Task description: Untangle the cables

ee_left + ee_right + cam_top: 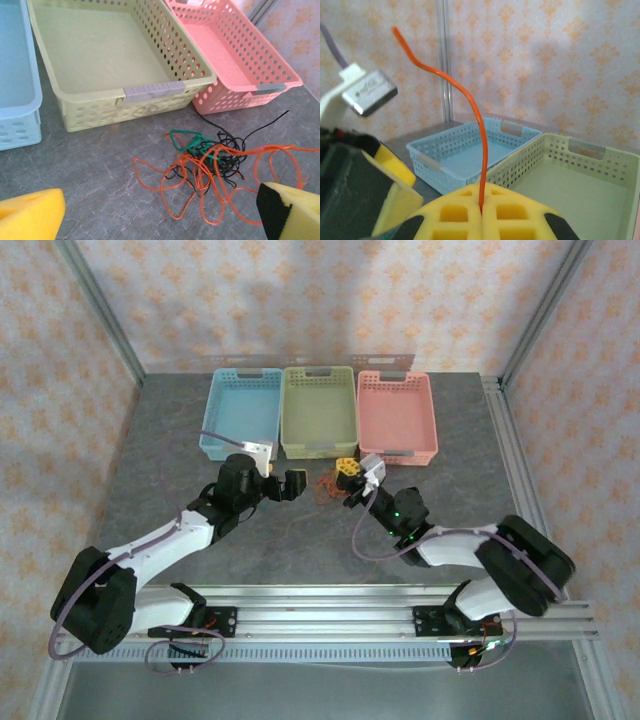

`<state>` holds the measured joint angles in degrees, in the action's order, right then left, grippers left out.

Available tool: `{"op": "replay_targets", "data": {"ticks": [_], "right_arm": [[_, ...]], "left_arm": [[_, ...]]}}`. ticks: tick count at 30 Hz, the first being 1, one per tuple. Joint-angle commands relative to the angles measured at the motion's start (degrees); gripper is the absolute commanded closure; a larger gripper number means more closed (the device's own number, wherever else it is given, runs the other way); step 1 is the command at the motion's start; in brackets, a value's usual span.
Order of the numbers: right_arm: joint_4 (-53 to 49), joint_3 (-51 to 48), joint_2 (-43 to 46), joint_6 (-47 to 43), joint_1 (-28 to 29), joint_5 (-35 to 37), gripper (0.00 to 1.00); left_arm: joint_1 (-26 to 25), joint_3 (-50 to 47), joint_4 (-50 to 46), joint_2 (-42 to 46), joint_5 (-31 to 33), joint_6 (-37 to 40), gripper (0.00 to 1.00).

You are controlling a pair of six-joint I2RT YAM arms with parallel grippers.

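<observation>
A grey stone-patterned bench point(450, 520) sits inside a booth with orange-patterned walls. Two white and black robot arms reach in from its near edge, the left arm point(160, 540) and the right arm point(460, 545). Three perforated plastic baskets stand side by side at the back: a blue basket point(225, 450), a yellow-green basket point(318, 450) and a pink basket point(400, 453).

The left fingers point(30, 215), padded in yellow foam, stand wide apart, well above the bench and just beside the knot. The right fingers point(470, 210) are pressed together, clamped on one orange strand point(481, 150) that rises in a curve above them.

The cables point(215, 160), orange, green and black, lie in a loose knot on the bench, just in front of the yellow-green and pink baskets.
</observation>
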<state>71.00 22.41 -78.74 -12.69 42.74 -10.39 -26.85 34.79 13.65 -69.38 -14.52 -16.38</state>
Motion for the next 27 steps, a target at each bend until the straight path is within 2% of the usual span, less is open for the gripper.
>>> {"op": "replay_targets", "data": {"ticks": [1, 4, 9, 13, 19, 27], "right_arm": [[-11.90, 3.27, 7.71, 6.17, -0.03, 1.09, 1.00], [-15.06, 5.99, 10.58, 10.15, -0.03, 2.82, 1.00], [-22.02, 13.19, 10.60, 15.52, -0.03, 4.33, 1.00], [-23.33, 16.80, 8.48, 18.86, -0.03, 4.21, 1.00], [-26.86, 21.35, 7.35, 23.02, -0.03, 5.09, 1.00], [-33.18, 27.68, 9.17, 28.82, -0.03, 6.06, 1.00]], "left_arm": [[0.17, -1.77, 4.75, 1.73, -1.17, 1.30, 0.03], [0.10, -2.74, 8.30, 0.87, -3.75, 1.44, 0.04], [-2.51, -4.14, 12.91, -0.44, -4.84, 3.70, 0.04], [-5.29, -5.06, 16.03, -1.61, -4.96, 6.72, 0.04], [-7.49, -4.99, 16.01, -2.29, -3.16, 9.58, 0.05], [-8.29, -5.46, 16.60, -1.82, -0.43, 10.72, 0.12]]}}
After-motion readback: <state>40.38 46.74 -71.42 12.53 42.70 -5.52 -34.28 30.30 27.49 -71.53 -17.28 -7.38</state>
